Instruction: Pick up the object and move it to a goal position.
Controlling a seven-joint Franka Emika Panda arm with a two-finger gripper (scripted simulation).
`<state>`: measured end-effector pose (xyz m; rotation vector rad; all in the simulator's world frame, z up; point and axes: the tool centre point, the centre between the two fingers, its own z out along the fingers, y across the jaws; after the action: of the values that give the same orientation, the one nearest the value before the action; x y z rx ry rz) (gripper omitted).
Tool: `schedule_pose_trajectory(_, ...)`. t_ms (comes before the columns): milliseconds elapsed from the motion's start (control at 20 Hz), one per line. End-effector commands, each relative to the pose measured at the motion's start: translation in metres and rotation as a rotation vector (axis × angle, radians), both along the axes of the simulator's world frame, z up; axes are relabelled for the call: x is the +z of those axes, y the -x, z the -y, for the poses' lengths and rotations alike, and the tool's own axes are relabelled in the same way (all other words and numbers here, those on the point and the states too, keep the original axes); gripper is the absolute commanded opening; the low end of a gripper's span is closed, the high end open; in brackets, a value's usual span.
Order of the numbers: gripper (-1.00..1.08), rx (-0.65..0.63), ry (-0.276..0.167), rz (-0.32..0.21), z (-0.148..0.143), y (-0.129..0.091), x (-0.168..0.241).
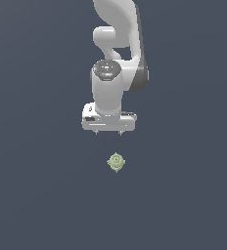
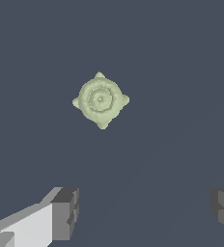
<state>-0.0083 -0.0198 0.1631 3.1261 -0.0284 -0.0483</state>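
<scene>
The object (image 1: 116, 162) is a small pale yellow-green roundish thing with knobbly points, lying on the dark grey surface. It also shows in the wrist view (image 2: 100, 100), with ring-like ridges on top. My white gripper (image 1: 108, 132) hangs above the surface, pointing down, set back from the object and apart from it. Its two fingers (image 2: 65, 212) stand wide apart with nothing between them, so it is open and empty. The object is much narrower than the gap between the fingers.
The white arm (image 1: 118, 44) rises behind the gripper toward the top of the exterior view. A plain dark grey surface (image 1: 37, 195) lies all around the object.
</scene>
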Motion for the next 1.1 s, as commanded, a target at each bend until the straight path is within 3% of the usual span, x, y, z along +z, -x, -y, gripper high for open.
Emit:
schedule_pose_trajectory(0,1.00,0.000,0.000,0.000,0.000,0.000,0.000)
schedule_pose_trajectory(550,1.00,0.092,0.008,-0.006,-0.023,0.002,-0.001)
schedule_pose_trajectory(1050,1.00,0.024,0.005,-0.002,-0.023,-0.005,-0.005)
